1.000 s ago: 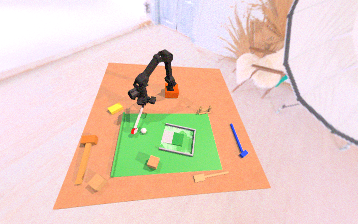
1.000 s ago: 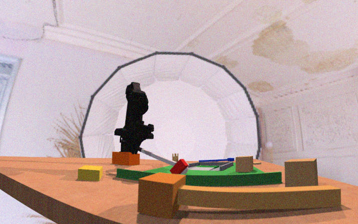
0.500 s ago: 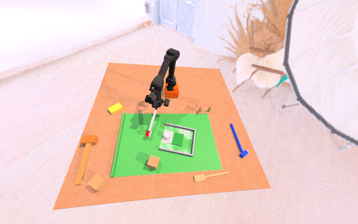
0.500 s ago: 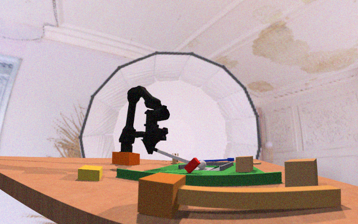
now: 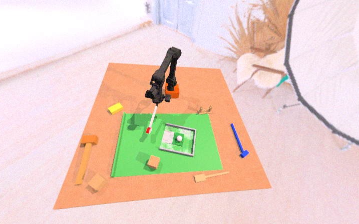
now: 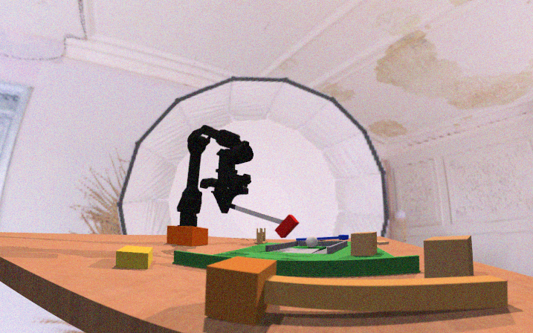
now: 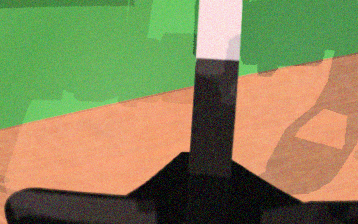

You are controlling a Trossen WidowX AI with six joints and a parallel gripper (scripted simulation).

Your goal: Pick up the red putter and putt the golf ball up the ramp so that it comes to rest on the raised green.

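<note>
On the orange mat (image 5: 208, 83), your gripper (image 5: 156, 102) was clamped on the red putter (image 5: 151, 120), lifted mid-frame, with the golf ball (image 5: 178, 138) resting on the raised green (image 5: 178, 141), so little remained.

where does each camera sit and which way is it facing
Top: high in front of the table, looking down at the mat; whole arm visible.
Exterior: low at the table edge by the orange mallet, facing the arm; whole arm visible.
Wrist: on the arm, looking along the red putter; only the end effector shows.
Top and exterior share the golf ball on the raised green.
</note>
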